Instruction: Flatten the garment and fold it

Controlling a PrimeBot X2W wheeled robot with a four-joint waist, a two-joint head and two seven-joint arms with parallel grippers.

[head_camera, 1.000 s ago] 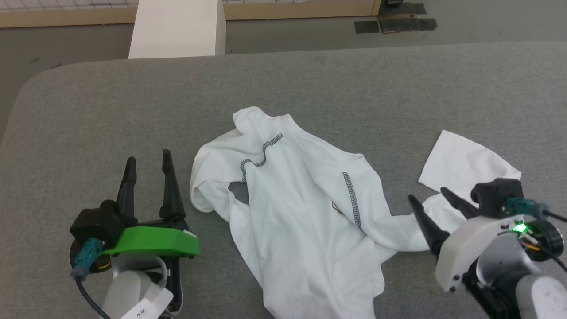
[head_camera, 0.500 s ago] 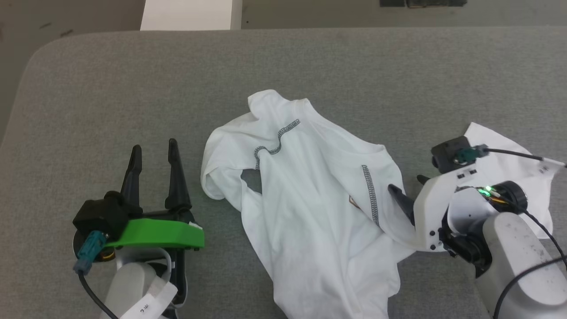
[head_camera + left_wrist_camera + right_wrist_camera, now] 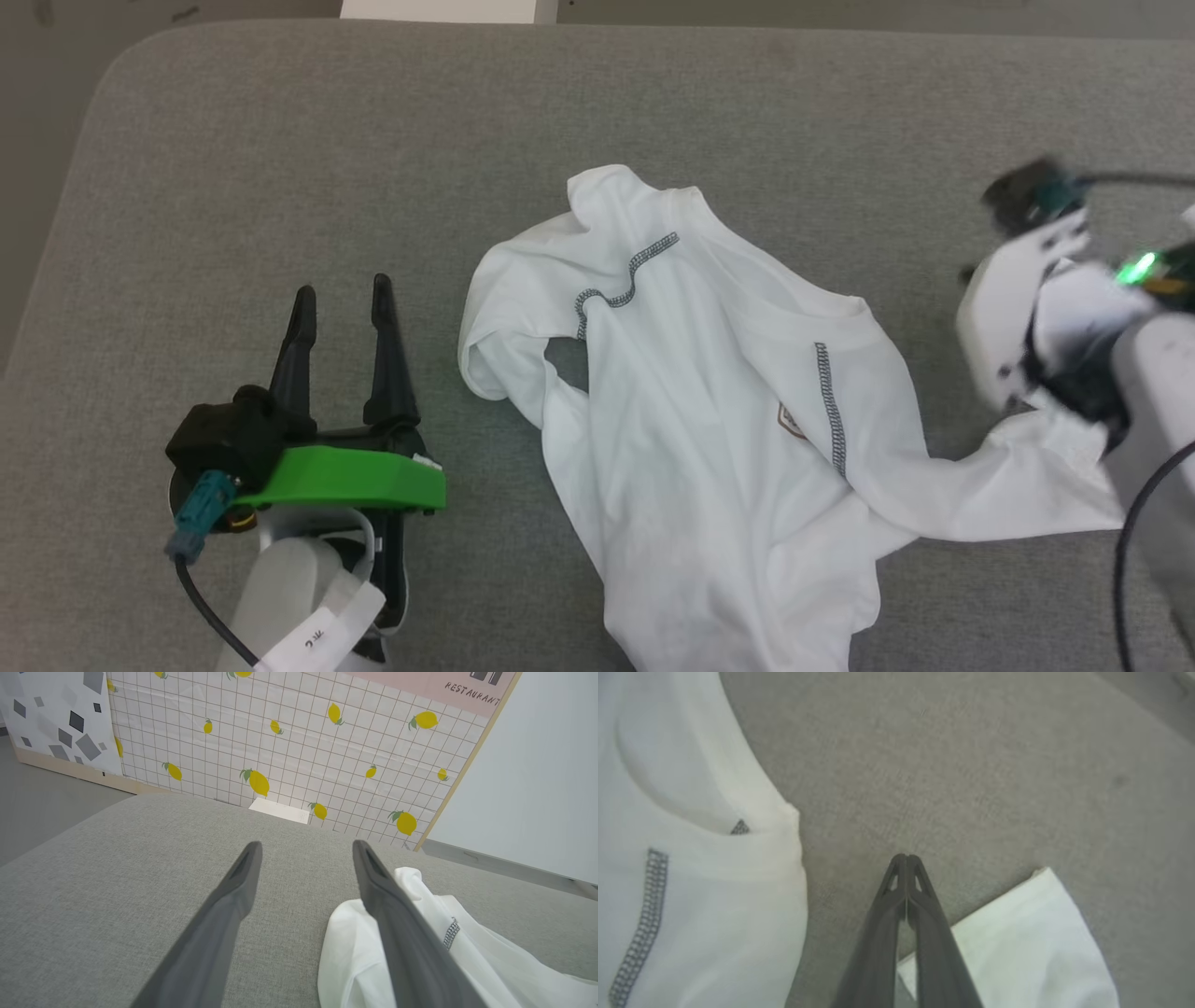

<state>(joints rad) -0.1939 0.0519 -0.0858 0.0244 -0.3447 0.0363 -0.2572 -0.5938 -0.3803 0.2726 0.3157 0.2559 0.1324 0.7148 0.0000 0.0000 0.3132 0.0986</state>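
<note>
The white long-sleeved shirt with grey stitched seams (image 3: 709,420) lies crumpled on the grey cloth tabletop (image 3: 280,140), just beside the spread, empty left pincer (image 3: 343,289). The right wrist view shows what the head view blurs: the right pincer (image 3: 906,858) pressed together above the bare tabletop beside the shirt's sleeve (white cloth lies beyond its fingers (image 3: 878,952)). The right arm (image 3: 1158,373) is at the right edge, above the sleeve.

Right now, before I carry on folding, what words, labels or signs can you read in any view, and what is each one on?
"RESTAURANT": on the pink sign, top right of the left wrist view.
Chest patch on the garment: lettering too small to read.
White tag at the head view's bottom edge: dark print, partly cut off, not legible.
</note>
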